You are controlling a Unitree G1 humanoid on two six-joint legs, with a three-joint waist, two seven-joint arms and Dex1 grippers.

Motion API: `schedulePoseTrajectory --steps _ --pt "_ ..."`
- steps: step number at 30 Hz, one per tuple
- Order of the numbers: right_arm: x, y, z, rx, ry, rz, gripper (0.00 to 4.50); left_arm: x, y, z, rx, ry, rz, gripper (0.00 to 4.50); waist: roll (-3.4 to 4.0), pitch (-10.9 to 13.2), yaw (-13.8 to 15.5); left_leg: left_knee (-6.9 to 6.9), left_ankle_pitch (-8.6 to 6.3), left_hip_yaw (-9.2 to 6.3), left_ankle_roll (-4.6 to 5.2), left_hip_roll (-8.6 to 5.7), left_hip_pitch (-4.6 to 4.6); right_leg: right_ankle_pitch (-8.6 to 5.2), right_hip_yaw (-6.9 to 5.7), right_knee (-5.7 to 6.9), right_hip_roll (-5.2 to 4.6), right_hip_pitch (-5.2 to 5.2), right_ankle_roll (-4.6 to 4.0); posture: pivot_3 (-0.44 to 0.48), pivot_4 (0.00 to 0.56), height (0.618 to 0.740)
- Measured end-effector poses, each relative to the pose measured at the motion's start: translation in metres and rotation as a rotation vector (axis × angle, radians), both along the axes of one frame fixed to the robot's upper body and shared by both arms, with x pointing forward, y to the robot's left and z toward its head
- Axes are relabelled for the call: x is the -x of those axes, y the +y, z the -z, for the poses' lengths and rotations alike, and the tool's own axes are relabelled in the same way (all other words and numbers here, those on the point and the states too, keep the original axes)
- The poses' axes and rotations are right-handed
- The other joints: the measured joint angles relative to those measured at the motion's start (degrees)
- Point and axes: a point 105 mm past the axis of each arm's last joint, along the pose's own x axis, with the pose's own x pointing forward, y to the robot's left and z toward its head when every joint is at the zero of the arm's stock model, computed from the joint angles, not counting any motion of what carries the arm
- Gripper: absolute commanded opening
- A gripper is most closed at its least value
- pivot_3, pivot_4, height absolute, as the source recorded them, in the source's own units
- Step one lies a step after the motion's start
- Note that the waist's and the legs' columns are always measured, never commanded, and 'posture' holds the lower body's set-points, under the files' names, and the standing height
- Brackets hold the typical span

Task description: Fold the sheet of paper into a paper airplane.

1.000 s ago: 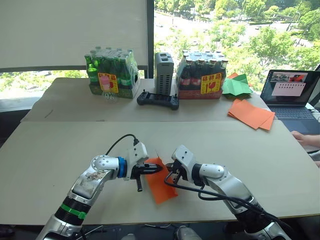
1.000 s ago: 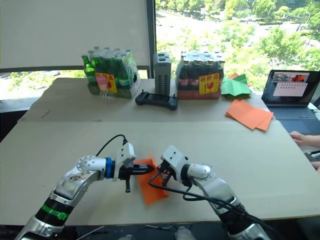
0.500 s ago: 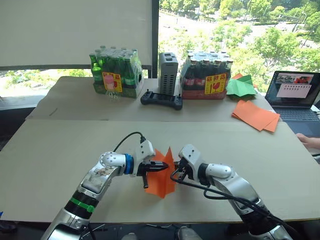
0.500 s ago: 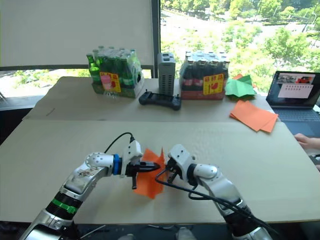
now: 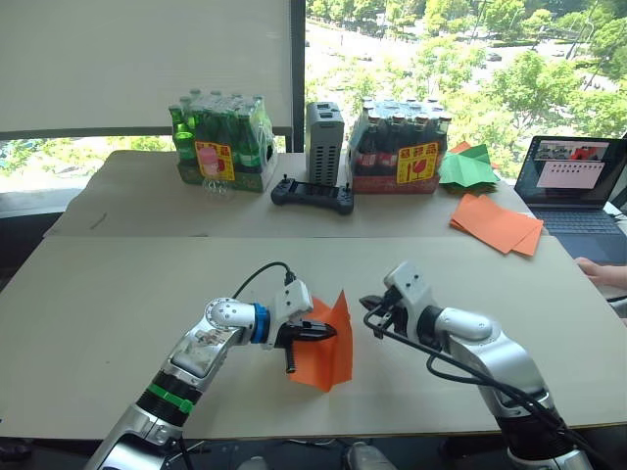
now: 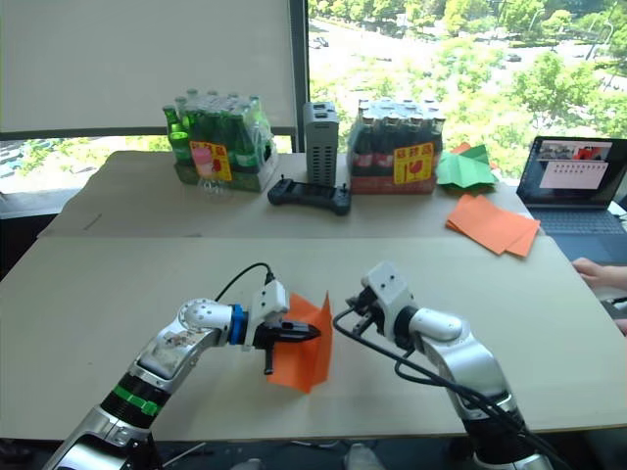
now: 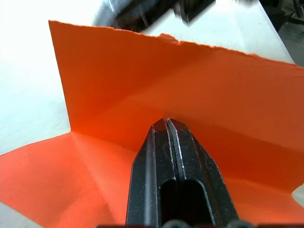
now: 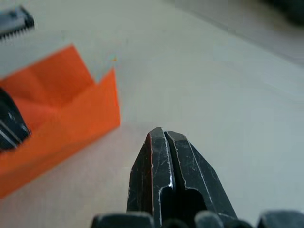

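From the head camera, the sheet of paper (image 5: pixel 321 350) sits mid-table, one flap upright. The left gripper (image 5: pixel 327 334), fingers closed, presses its crease; keep it steady there. In the right wrist camera, the right gripper (image 8: pixel 164 134), closed and empty, hovers beside it.

On the worktop (image 6: pixel 108 294), the left pincer (image 6: pixel 312 334) presses the sheet of paper (image 6: pixel 304 343), one flap upright; the right pincer (image 6: pixel 351 305) sits just beside.
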Motion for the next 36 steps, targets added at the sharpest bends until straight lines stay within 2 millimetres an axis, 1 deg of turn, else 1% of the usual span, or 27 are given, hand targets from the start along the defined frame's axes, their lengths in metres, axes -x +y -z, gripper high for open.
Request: schedulePoseTrajectory --steps 1,3,5,8,10,13,17,19,22,30,33,36 --pt "0.001 0.002 -0.011 -0.013 -0.035 -0.011 0.07 0.0 0.0 0.0 -0.001 0.0 0.002 0.0 0.0 0.0 0.0 -0.01 0.0 -0.02 0.0 0.01 0.0 0.0 -0.02 -0.01 0.0 0.0 0.0 0.0 0.15 0.733" --pt "0.004 0.006 -0.021 -0.03 -0.066 -0.037 0.07 0.0 0.0 0.001 -0.008 -0.001 0.003 0.0 0.0 0.0 0.1 -0.01 0.0 -0.03 0.0 0.0 -0.02 0.0 -0.04 -0.02 0.0 0.0 0.0 0.0 0.15 0.733" --pt "0.011 0.016 -0.027 -0.057 -0.07 -0.091 0.07 0.0 0.0 0.001 -0.009 0.0 0.003 0.0 0.0 0.0 0.1 -0.01 0.0 -0.03 0.0 0.0 -0.05 0.0 -0.04 -0.03 0.0 0.0 0.0 0.0 0.15 0.733" --pt "0.024 0.039 -0.03 -0.028 -0.071 -0.196 0.07 0.0 0.0 0.002 -0.01 0.003 0.004 0.0 0.01 0.0 -0.1 0.0 0.0 -0.03 0.0 0.01 -0.03 0.0 -0.03 0.01 0.0 -0.01 0.0 0.0 0.15 0.733" --pt "0.029 0.048 -0.024 0.001 -0.052 -0.23 0.07 0.001 0.0 0.002 -0.01 0.004 0.007 0.0 0.01 0.0 0.0 0.0 0.0 -0.04 0.0 0.0 -0.02 0.0 -0.05 0.01 0.0 0.0 0.0 0.0 0.15 0.733" --pt "0.032 0.052 -0.008 0.067 -0.003 -0.243 0.07 0.001 0.0 0.002 -0.012 0.006 0.011 0.0 0.01 0.0 0.1 0.01 0.0 -0.03 0.0 -0.01 -0.05 0.0 -0.05 -0.02 -0.02 -0.01 0.0 0.0 0.15 0.733" --pt "0.032 0.04 0.02 0.218 0.055 -0.206 0.07 0.001 0.0 0.003 -0.014 0.006 0.012 0.0 0.01 0.0 0.2 0.01 0.0 -0.02 0.0 -0.03 -0.06 0.0 -0.05 -0.05 -0.04 -0.01 0.0 0.0 0.15 0.733" --pt "0.031 0.032 0.029 0.269 0.08 -0.187 0.07 0.001 0.0 0.003 -0.015 0.005 0.012 0.0 0.01 0.0 0.2 0.0 0.0 -0.03 0.0 -0.02 -0.06 -0.01 -0.05 -0.04 -0.04 -0.01 0.0 0.0 0.15 0.733" --pt "0.032 0.025 0.036 0.318 0.099 -0.179 0.07 0.001 0.0 0.003 -0.015 0.006 0.014 0.0 0.01 0.0 0.0 0.0 0.0 -0.03 0.0 -0.01 -0.04 -0.01 -0.05 -0.02 -0.02 -0.01 0.0 0.0 0.15 0.733" --pt "0.041 0.014 0.057 0.343 0.193 -0.171 0.07 0.001 0.001 0.003 -0.023 0.002 0.011 0.0 0.0 0.0 0.1 0.01 0.0 -0.04 0.0 -0.02 -0.05 -0.01 -0.05 -0.03 -0.02 0.0 0.0 0.0 0.15 0.733" --pt "0.044 0.011 0.072 0.325 0.241 -0.154 0.07 0.001 0.008 0.007 -0.047 0.004 -0.002 0.0 0.0 0.0 0.0 0.01 0.0 -0.03 0.0 -0.01 -0.03 -0.01 -0.04 -0.03 -0.01 0.0 0.0 0.0 0.15 0.733" --pt "0.042 0.013 0.077 0.292 0.239 -0.143 0.07 0.002 0.015 0.014 -0.072 0.005 -0.015 0.0 0.0 0.0 -0.1 0.01 0.0 -0.02 0.0 0.01 0.0 -0.01 -0.04 -0.01 -0.01 0.01 0.0 0.0 0.15 0.733"
